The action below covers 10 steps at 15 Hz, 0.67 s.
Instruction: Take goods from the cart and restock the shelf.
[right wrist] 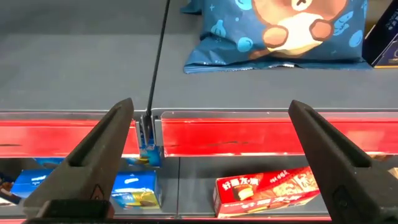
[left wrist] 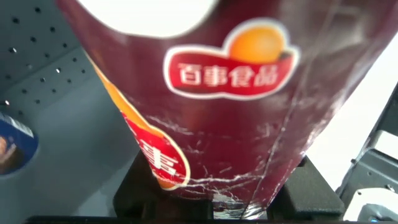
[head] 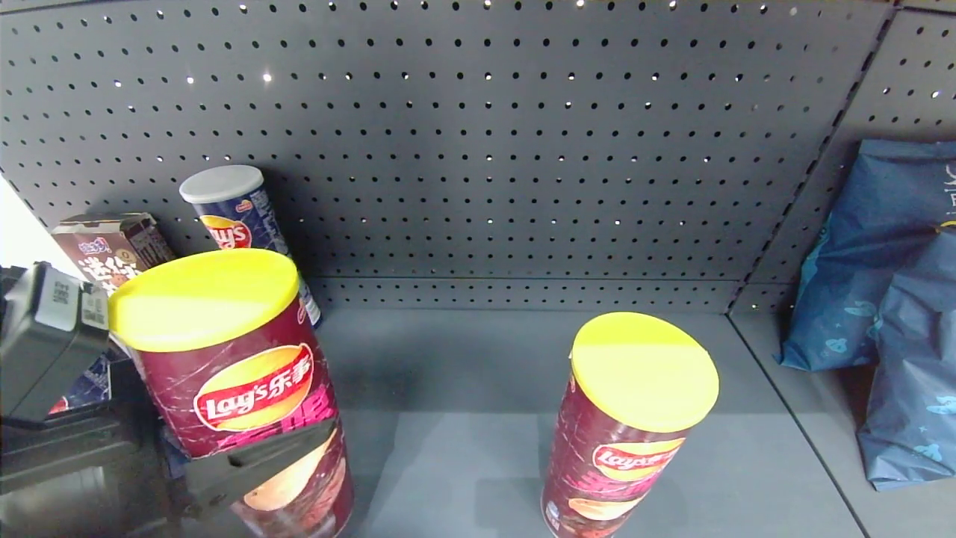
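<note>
Grey shelf holds one yellow-lidded can; left of it, left gripper clamps a second can, not yet released; right gripper gapes empty.

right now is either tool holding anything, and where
The left tool grips a chip can by its side, below the logo; the right tool holds nothing.
</note>
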Motion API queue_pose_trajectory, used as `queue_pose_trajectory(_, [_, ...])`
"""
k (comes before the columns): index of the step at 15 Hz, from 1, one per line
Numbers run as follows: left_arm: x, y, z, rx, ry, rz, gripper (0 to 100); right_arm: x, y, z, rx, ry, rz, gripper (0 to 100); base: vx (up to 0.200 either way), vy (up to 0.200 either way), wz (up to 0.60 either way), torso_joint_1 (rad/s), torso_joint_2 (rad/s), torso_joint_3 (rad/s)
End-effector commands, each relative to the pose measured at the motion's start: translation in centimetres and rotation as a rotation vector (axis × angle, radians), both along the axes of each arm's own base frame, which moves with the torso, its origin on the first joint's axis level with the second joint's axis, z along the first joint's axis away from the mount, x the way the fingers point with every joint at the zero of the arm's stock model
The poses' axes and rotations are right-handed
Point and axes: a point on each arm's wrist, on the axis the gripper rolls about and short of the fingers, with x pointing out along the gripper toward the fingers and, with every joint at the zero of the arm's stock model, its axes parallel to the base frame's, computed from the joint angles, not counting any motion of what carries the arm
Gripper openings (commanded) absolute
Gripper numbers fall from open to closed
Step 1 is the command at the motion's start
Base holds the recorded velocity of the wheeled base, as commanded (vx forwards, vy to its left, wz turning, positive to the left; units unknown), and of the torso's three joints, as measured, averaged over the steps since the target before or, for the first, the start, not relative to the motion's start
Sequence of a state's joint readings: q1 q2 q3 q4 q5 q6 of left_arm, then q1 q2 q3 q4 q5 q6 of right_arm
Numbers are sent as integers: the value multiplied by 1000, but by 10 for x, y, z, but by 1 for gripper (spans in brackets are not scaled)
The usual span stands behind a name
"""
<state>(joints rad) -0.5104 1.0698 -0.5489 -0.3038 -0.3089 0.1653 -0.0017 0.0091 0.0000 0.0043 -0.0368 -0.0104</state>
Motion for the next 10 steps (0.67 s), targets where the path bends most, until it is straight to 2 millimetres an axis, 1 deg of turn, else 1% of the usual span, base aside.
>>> queue_pose_trajectory(1, [16, -8, 8, 4, -5, 5, 0, 0, 0, 0, 0, 0, 0, 100, 0, 0, 0, 0, 0, 0])
queue_pose_trajectory(2, [17, -9, 9, 3, -6, 5, 0, 0, 0, 0, 0, 0, 0, 100, 0, 0, 0, 0, 0, 0])
queue_pose_trajectory(3, [29, -16, 23, -19, -45, 7, 0, 0, 0, 0, 0, -1, 0, 100, 0, 0, 0, 0, 0, 0])
queue_pose_trajectory(4, [33, -17, 27, -25, -53, 10, 0, 0, 0, 0, 0, 0, 0, 100, 0, 0, 0, 0, 0, 0])
queue_pose_trajectory(5, [41, -21, 34, -42, -80, 20, 0, 0, 0, 0, 0, -1, 0, 100, 0, 0, 0, 0, 0, 0])
queue_pose_trajectory(7, [46, -22, 37, -48, -86, 20, 0, 0, 0, 0, 0, 0, 0, 100, 0, 0, 0, 0, 0, 0])
queue_pose_trajectory(9, [47, -27, 36, -47, -78, -13, 0, 0, 0, 0, 0, 0, 0, 100, 0, 0, 0, 0, 0, 0])
queue_pose_trajectory(10, [52, -30, 33, -40, -61, -22, 0, 0, 0, 0, 0, -1, 0, 100, 0, 0, 0, 0, 0, 0])
